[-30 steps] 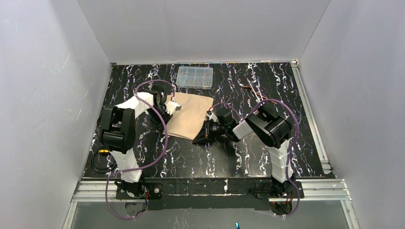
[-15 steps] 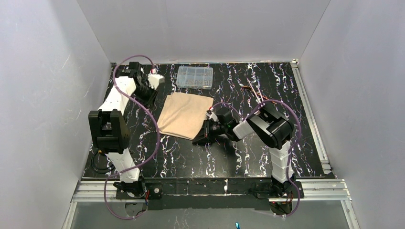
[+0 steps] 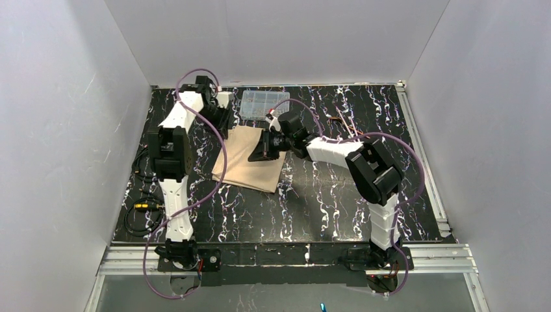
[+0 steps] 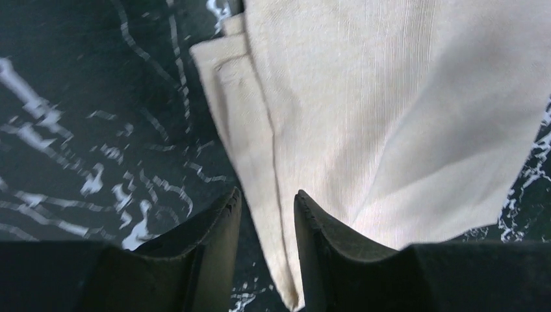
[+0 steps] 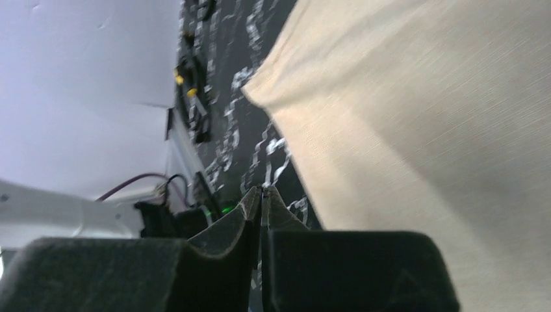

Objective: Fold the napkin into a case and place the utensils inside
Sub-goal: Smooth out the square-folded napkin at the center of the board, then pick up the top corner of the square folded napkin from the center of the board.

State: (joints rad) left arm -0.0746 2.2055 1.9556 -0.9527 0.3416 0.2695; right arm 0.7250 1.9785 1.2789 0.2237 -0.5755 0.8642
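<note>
A robot test cell: white panel walls [image 3: 279, 39], aluminium rails [image 3: 123, 260], black marbled tabletop [image 3: 312, 208]

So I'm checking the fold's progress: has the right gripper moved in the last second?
Yes. The right gripper moved up the view, toward the far side, ending nearer the clear box.
</note>
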